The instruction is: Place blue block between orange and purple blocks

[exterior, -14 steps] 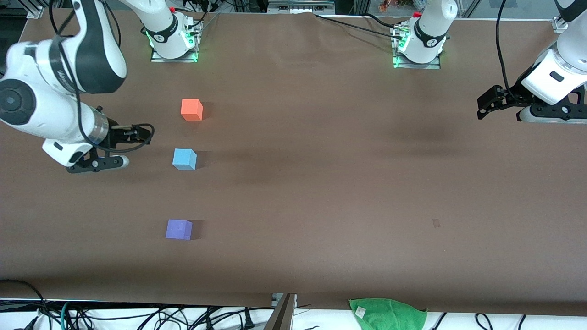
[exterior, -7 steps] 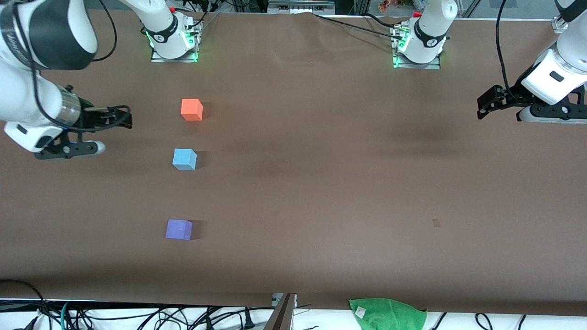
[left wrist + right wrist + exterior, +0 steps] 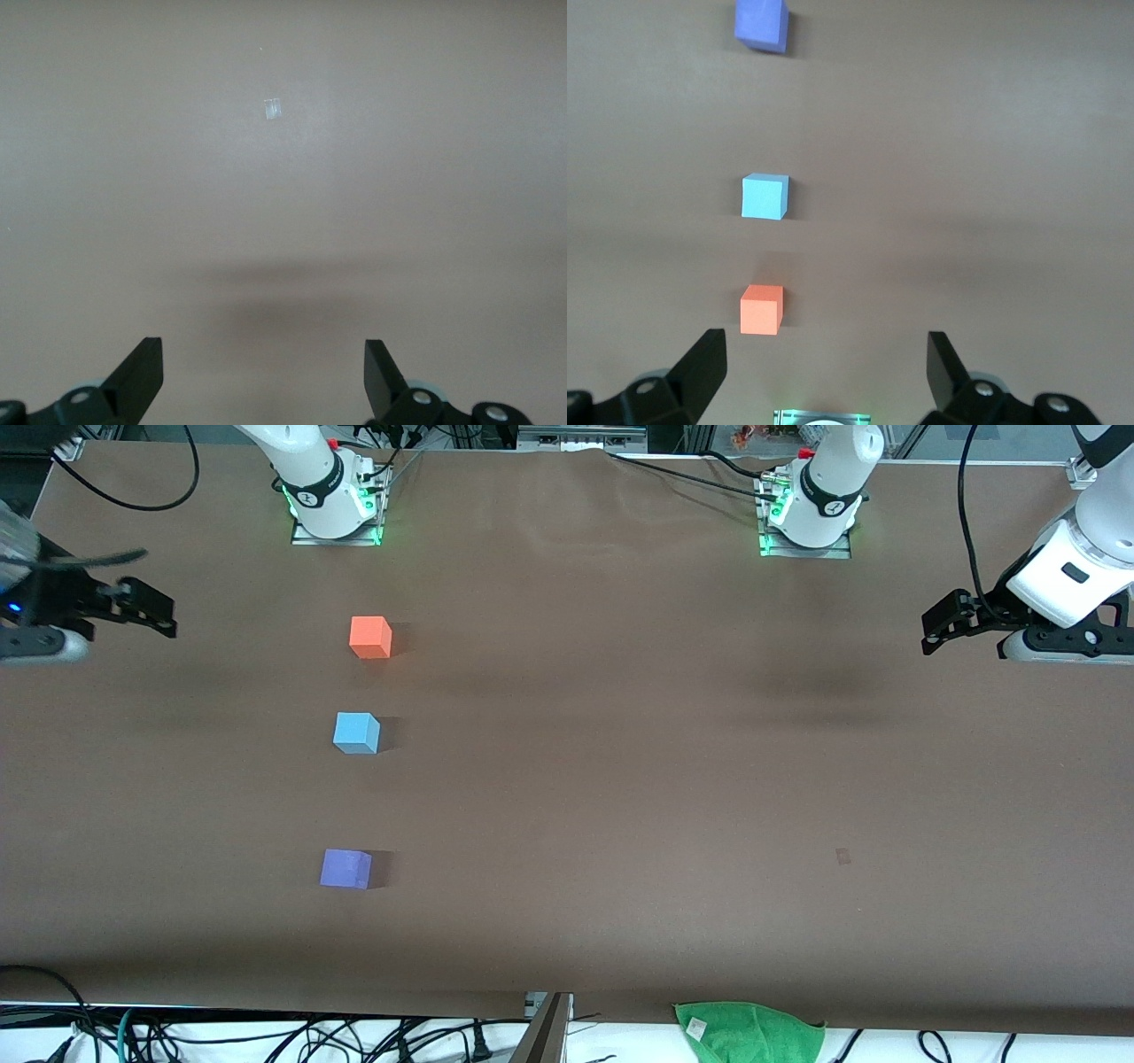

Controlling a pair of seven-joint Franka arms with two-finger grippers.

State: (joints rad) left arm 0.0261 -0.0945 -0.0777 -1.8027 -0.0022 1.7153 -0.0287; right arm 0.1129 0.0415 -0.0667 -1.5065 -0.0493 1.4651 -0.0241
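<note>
Over the last second the right gripper (image 3: 146, 607) has pulled away from beside the blue block (image 3: 356, 732) toward the right arm's end of the desk (image 3: 620, 779), rising as it went; it now shows only at the edge of the front view, blurred, well apart from all three cubes; its fingers (image 3: 704, 363) stand apart with nothing between them. None of the cubes has shifted in that time: the orange block (image 3: 370, 637) lies farthest from the front camera, the purple block (image 3: 345, 868) nearest to it, and the blue block rests on the desk between the two, in a rough line with them and somewhat closer to the orange one. Judged from that layout, the placing looks already done and the right arm's retreat reads as the close of the task, not the start of a new reach; nothing here suggests a further correction is needed.

The left gripper (image 3: 943, 627) waits over the left arm's end of the desk, unmoved through the second, its fingers (image 3: 142, 376) spread wide and empty.

The right wrist view takes in all three cubes from above, showing that the blue block (image 3: 765, 196) sits squarely in the lane between the orange block (image 3: 761, 309) and the purple block (image 3: 762, 23); the front view gives the same order but also places both arms, which no wrist view does. The left wrist view shows only bare desk and a small pale scrap (image 3: 273, 108); a green cloth (image 3: 751, 1032) at the desk's near edge appears in the front view alone.
</note>
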